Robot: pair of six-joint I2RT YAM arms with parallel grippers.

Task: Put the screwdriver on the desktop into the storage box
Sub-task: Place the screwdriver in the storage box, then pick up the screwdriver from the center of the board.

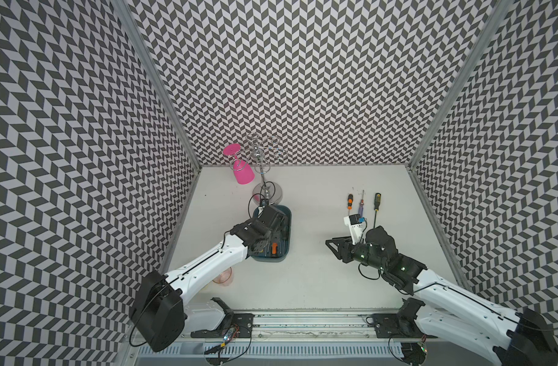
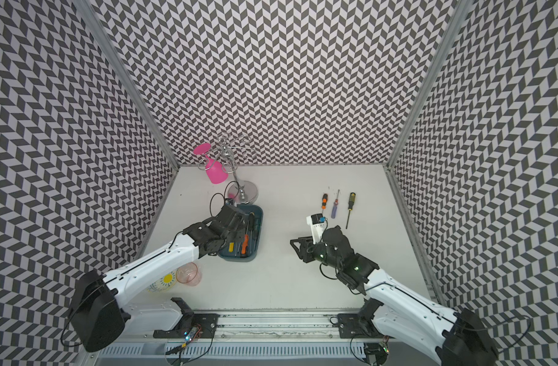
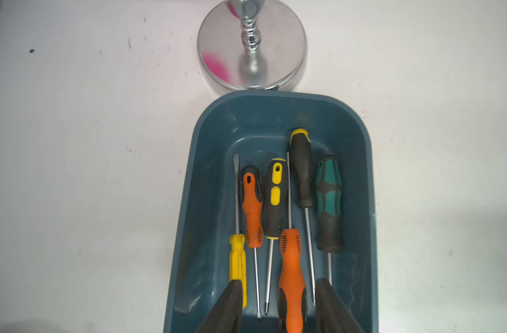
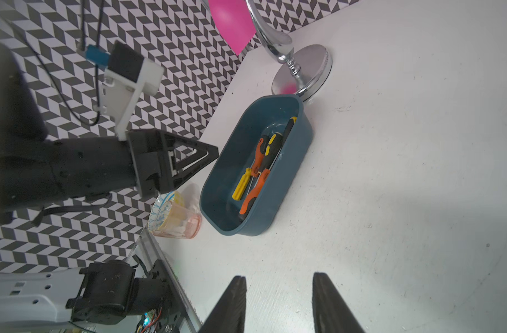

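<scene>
Black-and-white chevron walls (image 1: 303, 79) enclose a white desktop (image 1: 319, 279) on three sides. Two white-and-black robot arms reach in from the near edge. A chrome glass rack (image 1: 266, 191) stands at the far left with a pink goblet (image 1: 242, 174) hanging upside down from it. Its round base sits right at the far end of the storage box (image 3: 206, 201), a dark teal tub; whether they touch cannot be told. In both top views the left arm's wrist covers much of the tub. By that arm's near side, a pale pink tumbler (image 2: 189, 274) stands beside a patterned dish (image 2: 163, 282) that is partly hidden under the arm. The left gripper (image 3: 278, 291) hovers over the tub's near end, fingers spread and gripping nothing. A large orange-handled screwdriver (image 3: 291, 268) lies on the tub floor under the gap, with five more alongside it lengthwise, among them a yellow-handled one (image 3: 237, 259) and a green-and-black one (image 3: 329, 201). The right gripper (image 4: 279, 278) points toward the tub over bare desktop, fingers parted and empty. Three screwdrivers lie side by side on the desktop at the far right, well apart from the tub: an orange-and-black screwdriver (image 1: 350, 201), a purple-handled screwdriver (image 1: 361, 208) and a black-and-yellow screwdriver (image 1: 377, 202).
</scene>
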